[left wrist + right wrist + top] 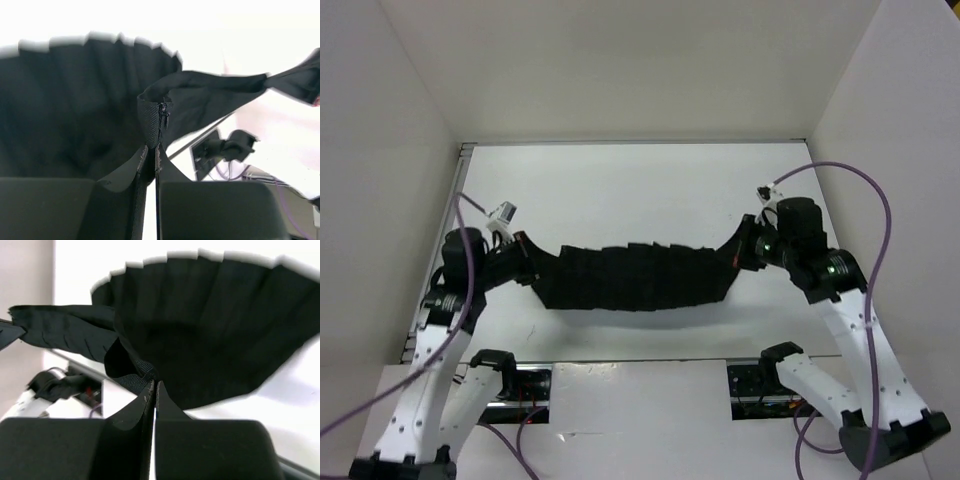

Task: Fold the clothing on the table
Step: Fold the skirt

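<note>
The black pleated clothing (630, 280) hangs stretched in a band between both grippers, sagging over the white table (620, 190). My left gripper (527, 262) pinches its left end. In the left wrist view the gripper (152, 150) is shut on the waistband beside a zipper, with the clothing (75, 100) fanning out behind. My right gripper (744, 252) holds the right end. Seen from the right wrist, that gripper (154, 385) is shut on a ribbed waistband edge, and the pleated clothing (215, 325) spreads above it.
White walls enclose the table at the left, back and right. Two openings with electronics (520, 385) (760, 380) sit at the near edge by the arm bases. Purple cables (880, 230) loop off both arms.
</note>
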You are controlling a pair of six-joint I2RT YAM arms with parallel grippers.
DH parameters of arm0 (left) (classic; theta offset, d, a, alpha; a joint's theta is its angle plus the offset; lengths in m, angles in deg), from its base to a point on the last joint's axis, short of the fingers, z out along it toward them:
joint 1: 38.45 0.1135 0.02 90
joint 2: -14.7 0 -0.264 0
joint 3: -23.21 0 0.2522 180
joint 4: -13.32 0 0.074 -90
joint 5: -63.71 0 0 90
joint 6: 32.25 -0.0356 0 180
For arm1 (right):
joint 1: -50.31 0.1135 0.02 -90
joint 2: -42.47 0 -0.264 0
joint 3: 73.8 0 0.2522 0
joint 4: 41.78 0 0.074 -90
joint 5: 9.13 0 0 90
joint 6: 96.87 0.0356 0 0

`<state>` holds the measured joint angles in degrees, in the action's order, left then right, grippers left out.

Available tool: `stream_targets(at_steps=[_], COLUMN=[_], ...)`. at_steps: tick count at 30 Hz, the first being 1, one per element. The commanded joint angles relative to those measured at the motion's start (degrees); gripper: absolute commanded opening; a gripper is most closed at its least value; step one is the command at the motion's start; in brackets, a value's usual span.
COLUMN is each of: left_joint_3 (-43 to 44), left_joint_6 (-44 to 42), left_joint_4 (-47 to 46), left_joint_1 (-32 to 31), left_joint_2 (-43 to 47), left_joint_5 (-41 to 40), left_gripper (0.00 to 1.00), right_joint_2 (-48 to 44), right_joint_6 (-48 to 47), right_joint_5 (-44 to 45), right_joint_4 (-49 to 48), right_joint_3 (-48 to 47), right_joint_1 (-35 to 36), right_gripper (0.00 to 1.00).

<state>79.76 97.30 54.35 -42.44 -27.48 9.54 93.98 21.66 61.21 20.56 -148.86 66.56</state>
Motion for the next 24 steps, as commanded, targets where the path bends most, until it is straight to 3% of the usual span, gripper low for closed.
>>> stream_targets(at_steps=[1, 5, 12, 17, 24], left_joint_3=[-2.7, -5.6, 1.9, 5.1, 2.6], left_joint_6=[5.8, 1.3, -2.1, 1.0, 4.7], left_joint_4=[0.4, -2.0, 3.6, 11.3, 18.2], left_joint_1=[0.1, 0.1, -0.4, -0.4, -0.9], left_joint_2=[4.6, -3.3, -11.2, -8.4, -1.7], left_joint_5=[-1.1, -5.3, -11.6, -15.3, -15.2], left_gripper=[0.12, 0.12, 0.12, 0.06, 0.03], right_joint_2=[-2.2, 2.2, 7.5, 9.8, 14.3], right_joint_6=[4.3, 4.9, 6.1, 6.6, 7.1], right_joint_5=[-1.4, 3.3, 4.6, 5.9, 7.2], right_joint_4=[4.6, 2.6, 2.0, 1.5, -0.9], right_joint_3=[2.1, 3.1, 3.7, 4.3, 3.7], right_joint_1=[0.6, 0.6, 0.6, 1.2, 2.3], right_gripper=[0.00, 0.00, 0.00, 0.00, 0.00])
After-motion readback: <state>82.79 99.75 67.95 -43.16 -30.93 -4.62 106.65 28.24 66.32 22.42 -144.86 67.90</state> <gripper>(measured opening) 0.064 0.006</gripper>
